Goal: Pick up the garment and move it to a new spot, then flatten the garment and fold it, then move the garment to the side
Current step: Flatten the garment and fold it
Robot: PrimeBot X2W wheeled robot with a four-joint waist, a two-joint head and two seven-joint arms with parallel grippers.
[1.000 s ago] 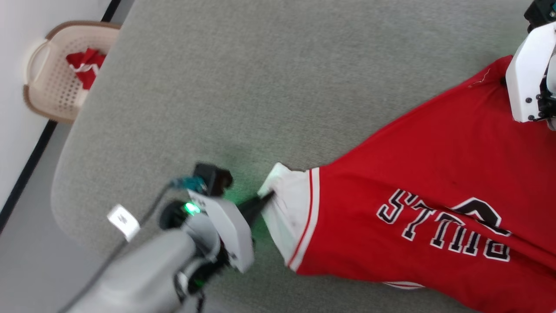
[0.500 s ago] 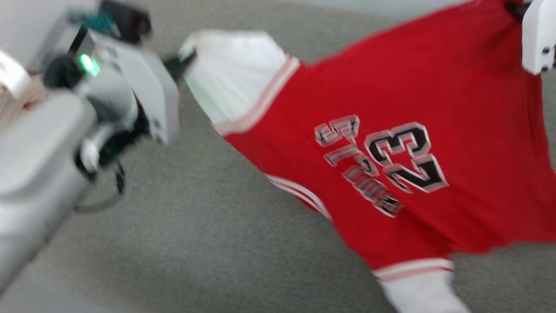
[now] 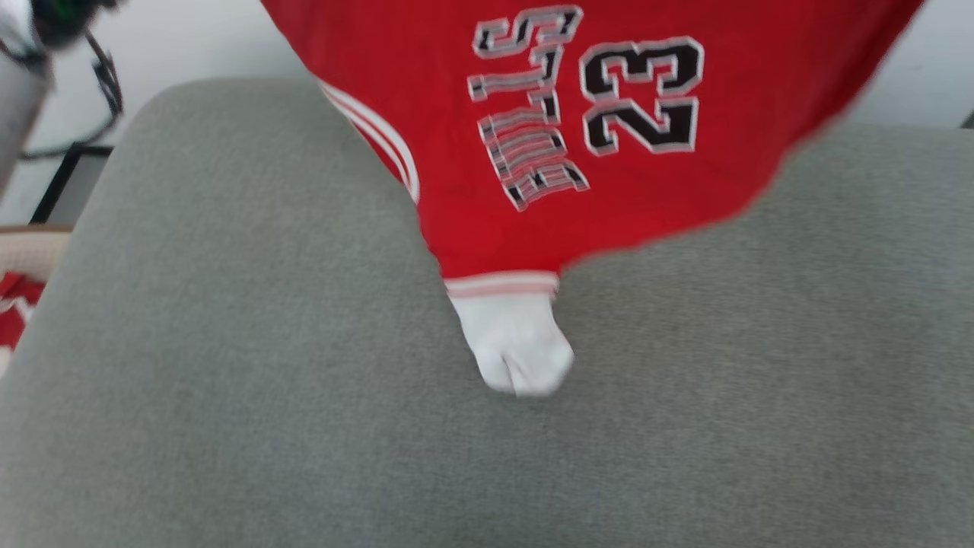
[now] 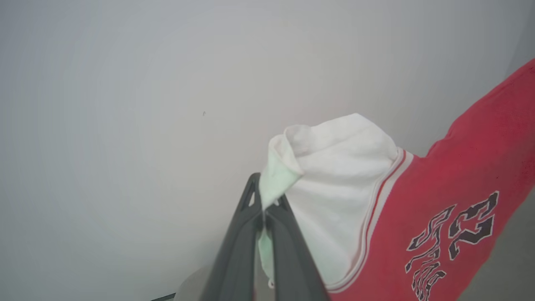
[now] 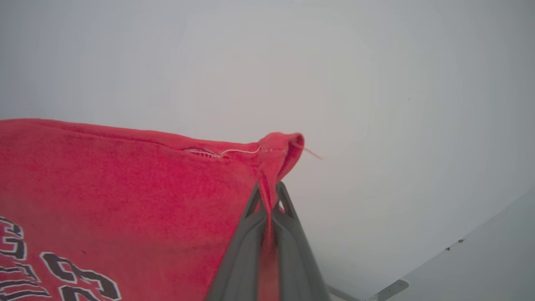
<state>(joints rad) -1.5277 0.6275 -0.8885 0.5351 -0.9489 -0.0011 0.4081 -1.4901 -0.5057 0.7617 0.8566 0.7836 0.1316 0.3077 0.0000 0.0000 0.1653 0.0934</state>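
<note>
The red garment [image 3: 533, 114] with black "BULLS 23" print hangs in the air over the grey table [image 3: 228, 380]. One white sleeve [image 3: 517, 342] dangles down onto or just above the surface. In the left wrist view my left gripper [image 4: 264, 205] is shut on the edge of the other white sleeve [image 4: 334, 188]. In the right wrist view my right gripper [image 5: 269, 200] is shut on a red hem corner of the garment [image 5: 125, 188]. A bit of my left arm and its cable [image 3: 46, 46] shows at the head view's top left.
A beige basket [image 3: 19, 289] holding red cloth sits off the table's left edge. A pale wall [image 3: 190, 38] stands behind the table. Grey table surface spreads wide below and to both sides of the hanging garment.
Both grippers have lifted the garment off the table, so it now hangs spread between them. The head camera has tilted and the whole view has shifted.
</note>
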